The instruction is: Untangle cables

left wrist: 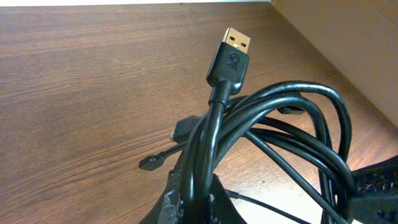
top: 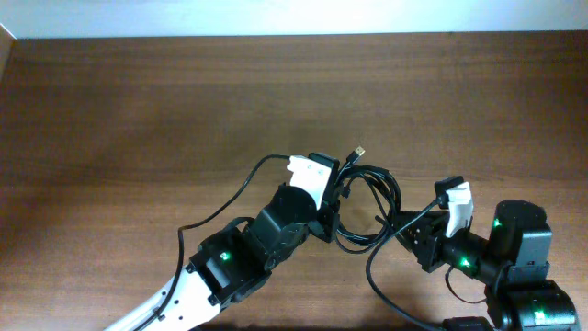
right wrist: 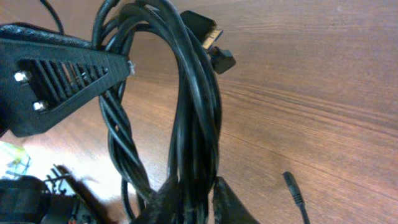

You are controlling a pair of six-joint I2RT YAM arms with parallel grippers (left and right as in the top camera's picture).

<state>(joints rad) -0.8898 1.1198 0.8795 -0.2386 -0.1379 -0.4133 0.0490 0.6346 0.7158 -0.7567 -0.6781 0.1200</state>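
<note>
The cables were one coiled black bundle, lifted off the worktop a little right of its middle and strung between my two arms. A gold-tipped USB plug stood up out of the top of the coil, and a thin barrel plug trailed loose just beside it over the wood. My left tool was clamped tight on the bundle from the left, several strands pinched together between its fingers. My right tool had its fingers still closing on the same coil at the other end, so I read it as not yet gripping the cables, though its wrist camera cut off the fingertips. I judged that I was early in the job: only one end of the knot was secured, but no cord had been drawn free and the loops lay wound through each other. The next move called for closing the right grip and drawing the arms gently apart to open the coil and see which strand ran where. After that I would need to release one grip and pick a single plug end, most likely the USB one, to feed back through the loops. Pulling hard with both clamped risked tightening the tangle.
</note>
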